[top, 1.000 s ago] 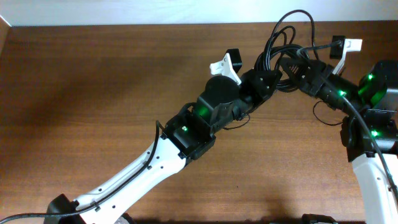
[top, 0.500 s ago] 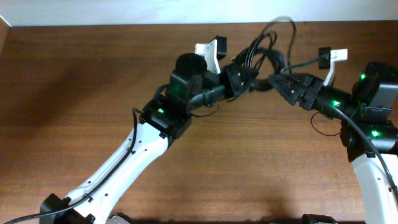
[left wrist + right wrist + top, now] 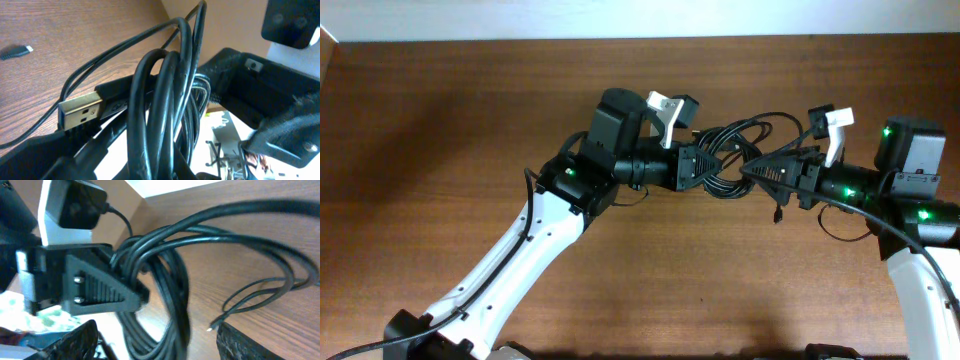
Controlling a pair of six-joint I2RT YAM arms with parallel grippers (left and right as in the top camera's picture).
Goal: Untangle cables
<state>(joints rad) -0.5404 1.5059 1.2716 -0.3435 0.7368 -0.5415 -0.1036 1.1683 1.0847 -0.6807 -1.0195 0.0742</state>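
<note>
A bundle of black cables (image 3: 735,150) hangs above the wooden table between my two grippers. My left gripper (image 3: 712,165) is shut on the bundle's left side. In the left wrist view the loops (image 3: 160,100) rise out of my left gripper (image 3: 150,170), and a USB plug (image 3: 80,110) sticks out to the left. My right gripper (image 3: 760,175) is open at the bundle's right side. In the right wrist view the cable loops (image 3: 170,295) pass loosely between the wide-apart fingers (image 3: 260,345) of my right gripper (image 3: 165,347). A thin cable end (image 3: 210,328) dangles free.
The brown table (image 3: 440,150) ends at a pale wall along the back. A small connector (image 3: 17,51) hangs above the wood. A thin cable tail (image 3: 777,215) hangs below the right gripper. White camera mounts (image 3: 665,108) stand above both wrists.
The right gripper has opened and let go of the cables. Both arms have come from the back edge toward the table's middle, with the left carrying the bundle.
</note>
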